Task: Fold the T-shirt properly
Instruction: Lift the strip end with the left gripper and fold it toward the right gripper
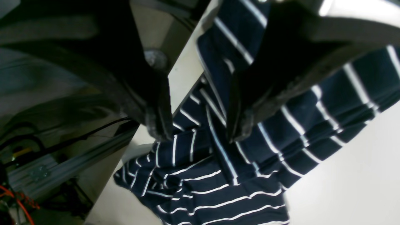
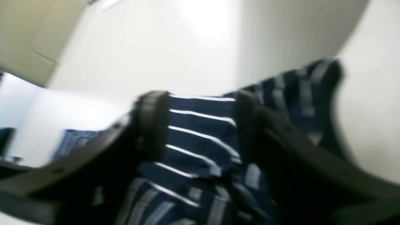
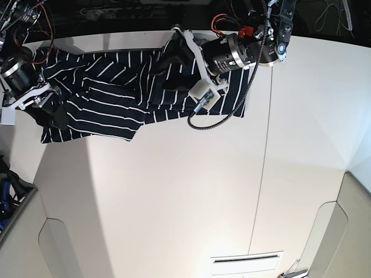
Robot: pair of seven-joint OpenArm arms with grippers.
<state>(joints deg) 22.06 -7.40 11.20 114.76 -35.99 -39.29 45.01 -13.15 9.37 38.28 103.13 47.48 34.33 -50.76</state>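
1. Seen from the base view, the T-shirt (image 3: 110, 98) lies rumpled along the far edge of the white table (image 3: 174, 202), dark navy with thin white stripes, stretching from the left side to just past the middle.
2. At the left of that view, the right gripper (image 3: 51, 110) sits over the shirt's left end. Its wrist camera, which is blurred, shows both black fingers (image 2: 153, 125) standing wide apart with striped cloth lying between them; neither finger visibly pinches the fabric, so nothing appears held.
3. Further right, near the middle of the far edge, the left gripper (image 3: 171, 63) is held well above the bunched right part of the shirt, with a coiled black cable (image 3: 223, 119) looping from its arm over the cloth.
4. Its wrist camera shows the two dark fingertips (image 1: 157, 125) parted, a gap between them, hovering high above a fold of the shirt near the table's edge, gripping nothing.
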